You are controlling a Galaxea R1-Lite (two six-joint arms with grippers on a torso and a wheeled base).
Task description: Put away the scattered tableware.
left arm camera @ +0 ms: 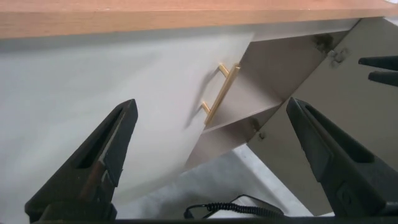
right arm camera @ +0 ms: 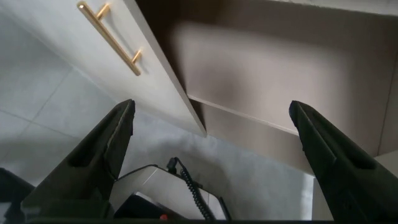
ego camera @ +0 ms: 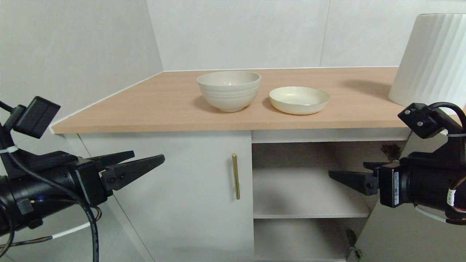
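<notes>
Bowl (ego camera: 229, 90): stood upright on the counter (ego camera: 145, 109), mouth facing up. It was round, so it had no long axis to point any way.
Bowl looks: deep and pale grey-beige, with faint ridges round the outer wall, a glossy inside and a narrow foot.
Dish (ego camera: 299, 99): sat upright on the same counter just to the robot's right of the bowl, near it but apart. Its opening faced up, and it was round as well.
Dish looks: shallow, cream-coloured and smooth, with a low wall and a wide flat floor.
Left gripper (ego camera: 148, 156) (left arm camera: 211, 102): hung in front of the closed cabinet door, below counter level. Its black fingers (left arm camera: 93, 168) were spread wide apart and held nothing.
Right gripper (ego camera: 346, 169) (right arm camera: 211, 104): hung before the open compartment, higher than the shelf (ego camera: 305, 196). Its fingers (right arm camera: 93, 162) were parted wide and empty.
Cabinet (ego camera: 174, 189): was white and stood under the counter. Its left door was closed, and the right door (ego camera: 393, 236) was swung open.
Handle (ego camera: 236, 176) (left arm camera: 221, 93) (right arm camera: 115, 37): was a slim brass bar on the closed door, with its long axis vertical in the head view.
Ribbed shade (ego camera: 433, 58): was white and fluted, and stood at the counter's far right, well apart from the dish.
</notes>
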